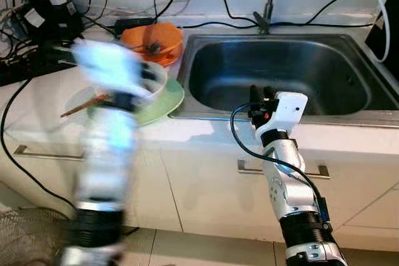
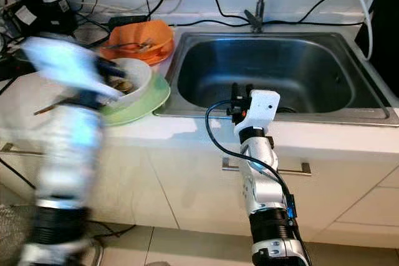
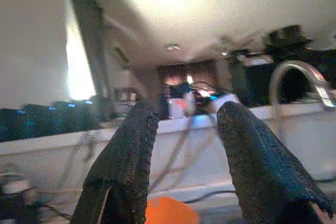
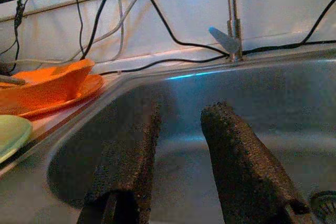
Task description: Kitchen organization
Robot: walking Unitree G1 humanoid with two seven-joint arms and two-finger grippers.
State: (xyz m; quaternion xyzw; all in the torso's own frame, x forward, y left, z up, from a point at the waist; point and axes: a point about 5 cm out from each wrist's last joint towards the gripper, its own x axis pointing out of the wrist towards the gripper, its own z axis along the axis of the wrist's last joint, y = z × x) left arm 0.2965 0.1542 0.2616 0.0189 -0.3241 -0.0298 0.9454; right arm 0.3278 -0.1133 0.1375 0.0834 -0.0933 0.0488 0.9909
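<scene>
Orange bowl (image 2: pixel 140 40) w/ utensils, white bowl (image 2: pixel 132 79) on green plate (image 2: pixel 149 105), left of sink (image 2: pixel 274 73).

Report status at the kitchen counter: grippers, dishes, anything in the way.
Left gripper open, empty, blurred above the white bowl. Right gripper open, empty, at the sink front edge. Orange bowl behind. Cables along the back.

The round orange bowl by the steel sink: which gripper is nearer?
Left. The left gripper hovers beside the orange bowl; the right gripper is over the sink's front edge.
</scene>
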